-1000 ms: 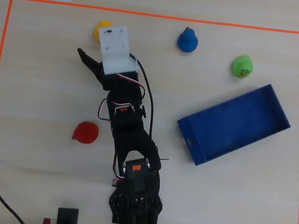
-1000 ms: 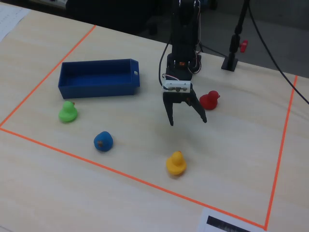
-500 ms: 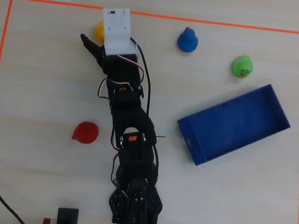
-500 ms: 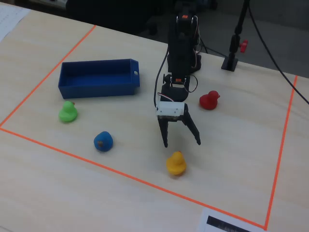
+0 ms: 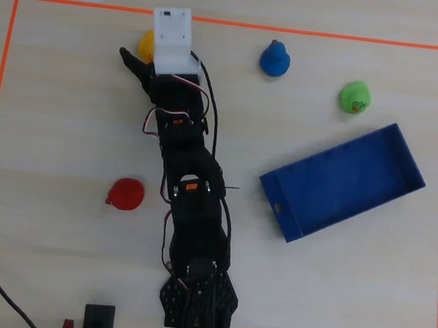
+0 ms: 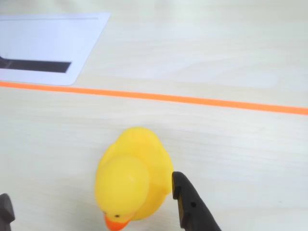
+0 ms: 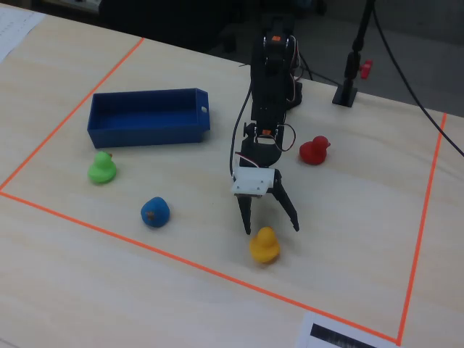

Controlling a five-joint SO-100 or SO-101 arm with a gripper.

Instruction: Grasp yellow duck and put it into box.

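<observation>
Duck [image 6: 132, 179]: yellow, orange beak, upright on bench just inside the orange tape line, beak toward wrist cam. Box [image 5: 343, 182]: dark blue, open-top, shallow, empty, sitting skewed well apart from duck.

— See the pincer [image 7: 269, 229]? It hangs spread wide just above the yellow duck [image 7: 264, 244], one finger on either side of its head.

— And the box [image 7: 148, 117] is well off to the left (nothing in it that I can see), with a green duck [image 7: 102, 167] and a blue duck [image 7: 155, 212] in front.

— A red duck [image 7: 314, 150] sits right of the arm.
</observation>
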